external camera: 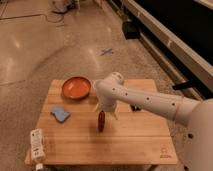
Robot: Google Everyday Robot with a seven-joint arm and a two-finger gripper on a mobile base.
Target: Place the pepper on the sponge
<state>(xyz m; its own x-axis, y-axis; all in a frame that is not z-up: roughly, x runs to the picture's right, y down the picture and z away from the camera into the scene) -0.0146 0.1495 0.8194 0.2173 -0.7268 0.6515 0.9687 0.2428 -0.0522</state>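
Observation:
A dark red pepper (pixel 101 122) lies near the middle of the wooden table (pixel 132 141). The light blue sponge (pixel 60 114) lies flat to its left, about a hand's width away. My gripper (pixel 105 112) hangs right over the top end of the pepper, at the end of the white arm (pixel 150 102) that reaches in from the right. It is open, with one finger on each side of the pepper's upper end. Whether the fingers touch the pepper I cannot tell.
An orange bowl (pixel 76 87) stands at the back left of the table. A white bottle (pixel 36 146) lies at the front left corner. A small dark object (pixel 134 106) shows just behind the arm. Polished floor surrounds the table.

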